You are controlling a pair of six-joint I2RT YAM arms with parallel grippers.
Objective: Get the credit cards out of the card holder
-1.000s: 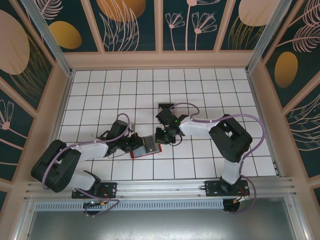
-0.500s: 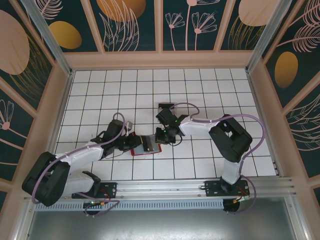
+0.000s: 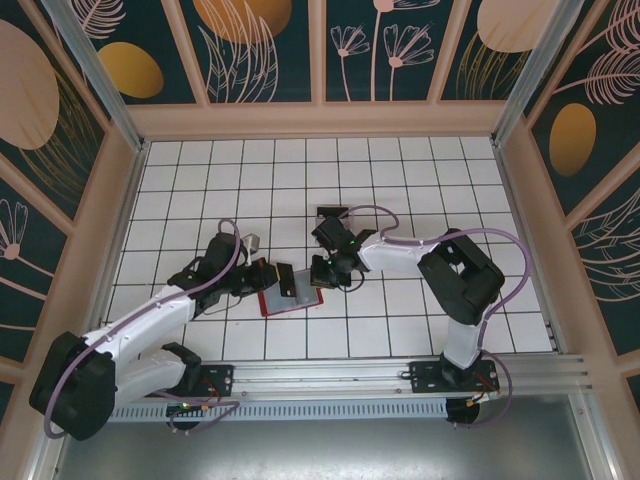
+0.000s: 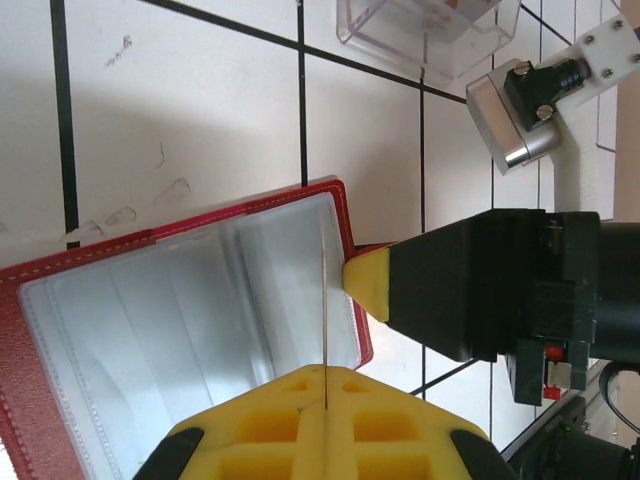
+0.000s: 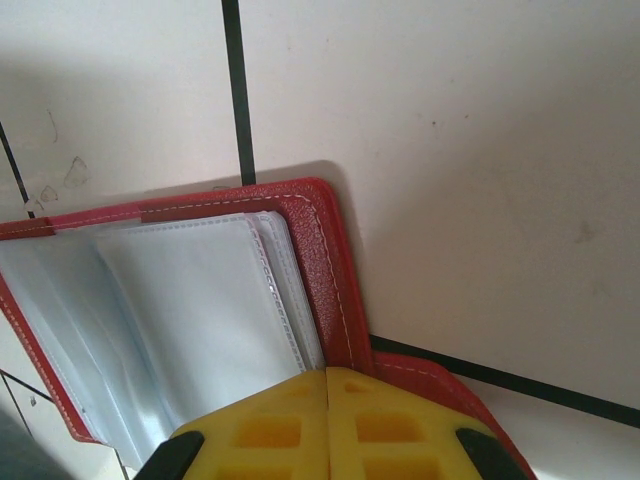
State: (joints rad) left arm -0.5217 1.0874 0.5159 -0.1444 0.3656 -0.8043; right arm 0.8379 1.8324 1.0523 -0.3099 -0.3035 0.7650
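Note:
The red card holder [image 3: 291, 304] lies open on the tiled floor, its clear sleeves [image 4: 170, 330] facing up. My left gripper [image 4: 324, 372] is shut on a thin credit card [image 4: 324, 290], seen edge-on and standing up over the sleeves. From above, that card [image 3: 286, 281] sits just over the holder's left part, beside my left gripper [image 3: 268, 277]. My right gripper [image 5: 328, 372] is shut, and its yellow tips press on the holder's red right edge [image 5: 325, 260]. Its yellow fingertip [image 4: 366, 283] touches that edge. Any other cards are hidden.
A clear plastic stand [image 4: 430, 30] sits on the tiles just behind the holder, near the right arm's wrist [image 3: 330, 213]. White tiled floor extends all around, bounded by pale wooden walls [image 3: 320, 118].
My left arm has risen, and the card has been lifted with it and tilted up. The right gripper has stayed on the holder's edge.

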